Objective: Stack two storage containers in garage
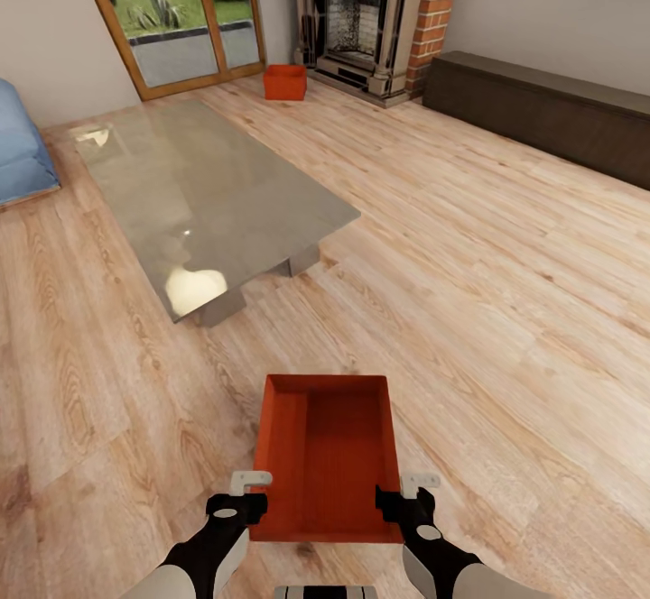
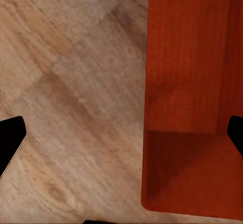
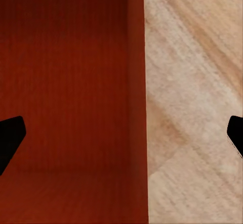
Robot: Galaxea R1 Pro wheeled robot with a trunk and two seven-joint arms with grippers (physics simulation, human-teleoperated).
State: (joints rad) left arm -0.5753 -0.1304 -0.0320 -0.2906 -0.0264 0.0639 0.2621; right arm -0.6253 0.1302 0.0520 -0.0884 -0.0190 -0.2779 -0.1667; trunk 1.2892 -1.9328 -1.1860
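Note:
One orange-red storage container (image 1: 327,455) lies on the light wood-plank floor of the living room, just in front of me. My left gripper (image 1: 244,502) is open over its left wall (image 2: 192,107), one fingertip (image 2: 10,143) outside the wall and the other over the inside. My right gripper (image 1: 403,502) is open in the same way over the right wall (image 3: 76,92), with one fingertip (image 3: 10,138) inside the bin. The second storage container (image 1: 284,82) stands far off, between the glass doors and the fireplace.
A grey glass-topped low table (image 1: 208,193) stands ahead to the left. Beyond it are wood-framed glass doors (image 1: 181,22) and a brick fireplace (image 1: 361,17). A dark low cabinet (image 1: 542,112) runs along the right wall. A blue seat (image 1: 23,152) is at far left. Open floor lies to the right.

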